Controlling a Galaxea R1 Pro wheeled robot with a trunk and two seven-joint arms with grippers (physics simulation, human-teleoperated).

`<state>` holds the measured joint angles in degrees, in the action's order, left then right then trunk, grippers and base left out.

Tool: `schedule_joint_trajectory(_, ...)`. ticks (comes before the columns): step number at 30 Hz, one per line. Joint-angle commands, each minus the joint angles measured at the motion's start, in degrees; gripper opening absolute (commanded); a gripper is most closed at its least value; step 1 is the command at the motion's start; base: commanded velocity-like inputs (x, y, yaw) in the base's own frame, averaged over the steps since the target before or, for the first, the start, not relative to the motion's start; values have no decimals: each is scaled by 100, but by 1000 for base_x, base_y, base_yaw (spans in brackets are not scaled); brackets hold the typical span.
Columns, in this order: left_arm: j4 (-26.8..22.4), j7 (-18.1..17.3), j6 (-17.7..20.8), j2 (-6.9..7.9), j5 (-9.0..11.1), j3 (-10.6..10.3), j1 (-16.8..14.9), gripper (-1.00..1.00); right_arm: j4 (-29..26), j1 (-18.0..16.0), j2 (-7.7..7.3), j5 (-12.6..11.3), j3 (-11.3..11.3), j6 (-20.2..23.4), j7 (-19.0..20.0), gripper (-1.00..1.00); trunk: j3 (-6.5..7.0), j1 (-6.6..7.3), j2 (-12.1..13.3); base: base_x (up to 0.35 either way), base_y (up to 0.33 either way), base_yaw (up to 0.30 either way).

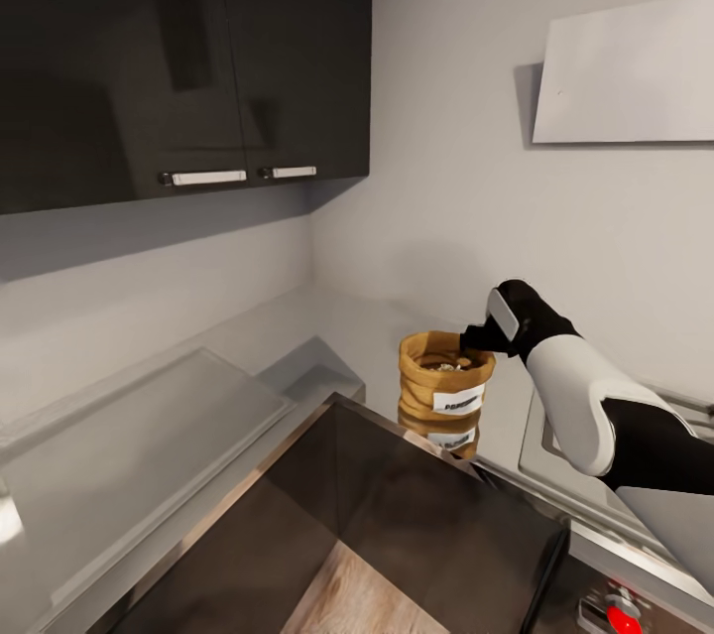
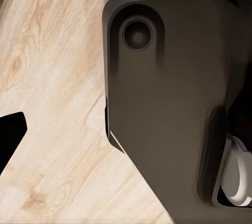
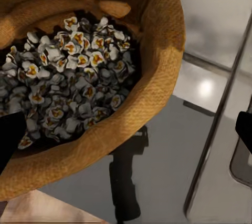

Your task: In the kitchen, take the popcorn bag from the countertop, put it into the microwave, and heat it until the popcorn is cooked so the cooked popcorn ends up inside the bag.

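The grey worktop (image 1: pixel 347 326) runs under the right hand (image 1: pixel 474 336), whose fingers stand apart at the rolled rim of the popcorn bag (image 1: pixel 441 378), which sits upright just below and before that hand, the popcorn (image 3: pixel 68 77) heaped inside directly beneath its spread fingertips.

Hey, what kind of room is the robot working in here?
Most likely a kitchen: dark wall cabinets hang over a grey steel countertop, a popcorn bag stands on it, and an appliance's red knob shows low at the right.
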<state>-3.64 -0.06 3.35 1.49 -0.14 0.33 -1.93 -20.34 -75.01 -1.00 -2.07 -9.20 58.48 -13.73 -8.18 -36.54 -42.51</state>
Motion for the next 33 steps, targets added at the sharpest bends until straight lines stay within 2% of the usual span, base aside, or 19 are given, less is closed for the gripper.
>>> schedule_joint_trajectory(1,-14,0,34,0,0,3,0,100,48,-5,3,-22,-29,14,-33,100,-12,-1,-7,0,0,0)
schedule_joint_trajectory(4,-14,-2,34,0,-1,3,1,100,276,-5,3,-22,-29,9,-28,100,-23,-1,-7,0,0,0)
schedule_joint_trajectory(13,-14,-2,34,0,-2,4,0,100,329,-5,1,-22,-74,-9,-33,100,-35,-1,-7,0,0,0)
schedule_joint_trajectory(16,-14,0,34,0,3,4,0,100,312,-5,0,-22,-382,-11,-38,100,-35,-1,-7,0,0,0)
schedule_joint_trajectory(17,-14,2,34,0,1,3,0,100,307,-5,0,-22,-647,-15,-43,100,-35,-1,-7,0,0,0)
schedule_joint_trajectory(19,-14,1,34,0,-1,3,0,100,304,-5,2,-22,-1028,-32,-153,100,-35,-1,-7,0,0,0)
schedule_joint_trajectory(22,-14,-1,34,0,0,3,0,100,303,-5,25,-26,-1493,-158,-778,100,-35,-1,-7,0,0,0)
schedule_joint_trajectory(23,-14,2,34,0,0,3,0,100,303,-5,49,-40,-1702,-381,-1282,100,-35,-1,-7,0,0,0)
schedule_joint_trajectory(25,-14,1,34,0,0,2,1,100,302,-5,123,-111,-1998,-765,-1953,100,-35,-1,-7,0,0,0)
schedule_joint_trajectory(26,-14,-1,34,0,-2,6,0,100,302,-5,192,-239,-2142,-995,-2381,100,-35,-1,-7,0,0,0)
schedule_joint_trajectory(29,-14,-1,34,0,-3,3,0,100,302,-5,309,-570,-2269,-1229,-2935,100,-35,-1,-7,0,0,0)
schedule_joint_trajectory(33,-14,0,34,0,0,3,1,100,291,-5,367,-680,-2285,-1320,-3332,100,-35,-1,-7,0,0,0)
